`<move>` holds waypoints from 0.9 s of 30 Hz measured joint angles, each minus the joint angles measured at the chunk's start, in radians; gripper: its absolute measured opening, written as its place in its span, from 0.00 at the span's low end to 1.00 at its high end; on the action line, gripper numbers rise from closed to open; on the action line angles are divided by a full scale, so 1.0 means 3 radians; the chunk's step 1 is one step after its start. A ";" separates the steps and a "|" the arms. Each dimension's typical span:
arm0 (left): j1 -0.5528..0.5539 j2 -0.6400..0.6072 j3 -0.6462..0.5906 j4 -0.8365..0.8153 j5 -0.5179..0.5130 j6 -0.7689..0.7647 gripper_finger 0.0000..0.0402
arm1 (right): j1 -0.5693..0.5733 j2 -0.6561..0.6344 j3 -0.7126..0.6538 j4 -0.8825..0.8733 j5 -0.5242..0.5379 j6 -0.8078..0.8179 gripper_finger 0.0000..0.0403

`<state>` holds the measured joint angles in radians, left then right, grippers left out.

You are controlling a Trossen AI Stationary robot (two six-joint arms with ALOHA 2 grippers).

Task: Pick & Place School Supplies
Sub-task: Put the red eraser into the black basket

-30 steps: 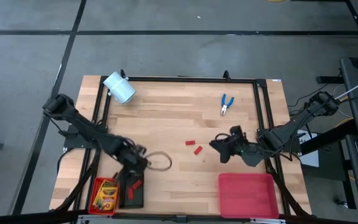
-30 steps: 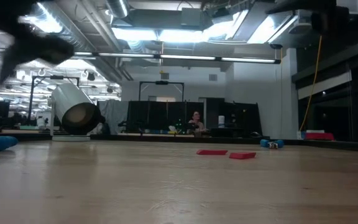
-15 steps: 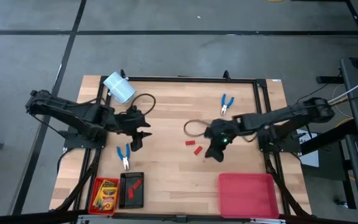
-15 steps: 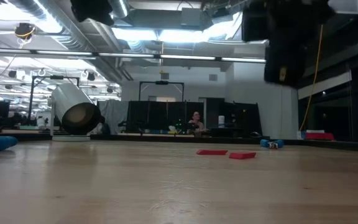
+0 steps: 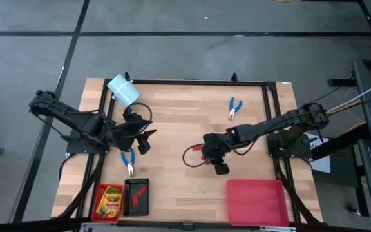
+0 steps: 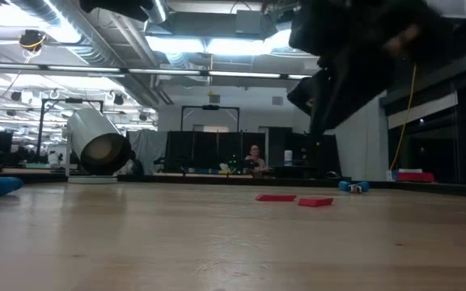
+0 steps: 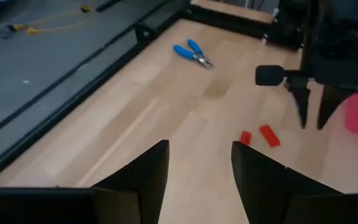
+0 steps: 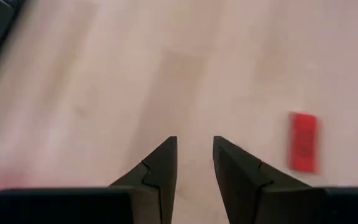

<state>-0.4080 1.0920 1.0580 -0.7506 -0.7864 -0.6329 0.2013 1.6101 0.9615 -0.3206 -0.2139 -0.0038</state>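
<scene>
Blue-handled pliers (image 5: 129,162) on the tabletop (image 5: 172,109), just beside the left gripper (image 7: 197,146) and nearer to it than to the other arm; left fingers spread, empty, aimed away across the wood rather than at the tool. Further right, red piece (image 8: 304,142) flat on the wood, close beside the right gripper (image 8: 194,140) but off to one side, not between the parted, empty fingers; long axis roughly along their reach. Likely needs a small sideways shift before closing.
</scene>
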 joint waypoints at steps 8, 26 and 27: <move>-0.0097 0.0122 -0.0007 -0.0002 -0.0372 -0.0038 0.42 | -0.0110 0.0227 -0.0006 -0.0237 0.0495 -0.0247 0.27; -0.0097 0.0195 -0.0008 0.0126 -0.0522 -0.0092 0.42 | -0.0077 0.0597 -0.0004 0.0160 0.0774 -0.0154 0.27; -0.0097 0.0194 -0.0008 0.0125 -0.0521 -0.0093 0.42 | -0.0077 0.0597 -0.0004 0.0154 0.0773 -0.0122 0.27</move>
<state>-0.4370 1.1502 1.0557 -0.7131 -0.9428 -0.6609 0.1783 1.7893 0.9604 -0.2743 0.0179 -0.0404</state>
